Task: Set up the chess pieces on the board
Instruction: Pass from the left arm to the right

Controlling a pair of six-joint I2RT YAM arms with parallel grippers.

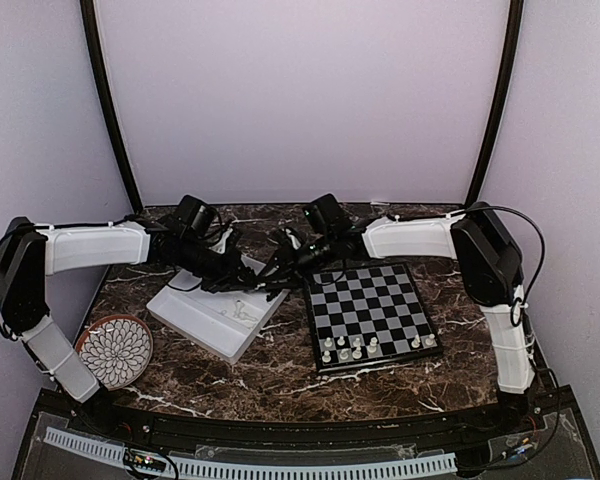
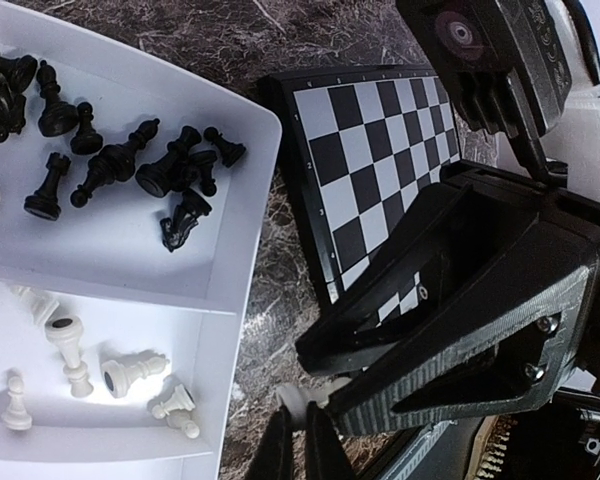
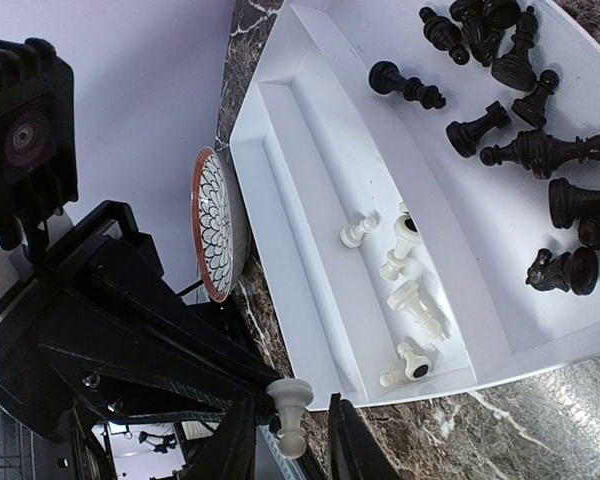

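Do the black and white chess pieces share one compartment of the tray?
No, the black chess pieces lie in one compartment of the white tray, the white chess pieces in the next.

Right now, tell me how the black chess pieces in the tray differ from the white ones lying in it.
Colour: the black chess pieces are dark, the white chess pieces pale. Number: the black pieces are many and bunched; the white pieces are few and spread out. Place: the black pieces lie in the wide compartment of the white tray, the white pieces in a narrower one. Both mostly lie tipped over.
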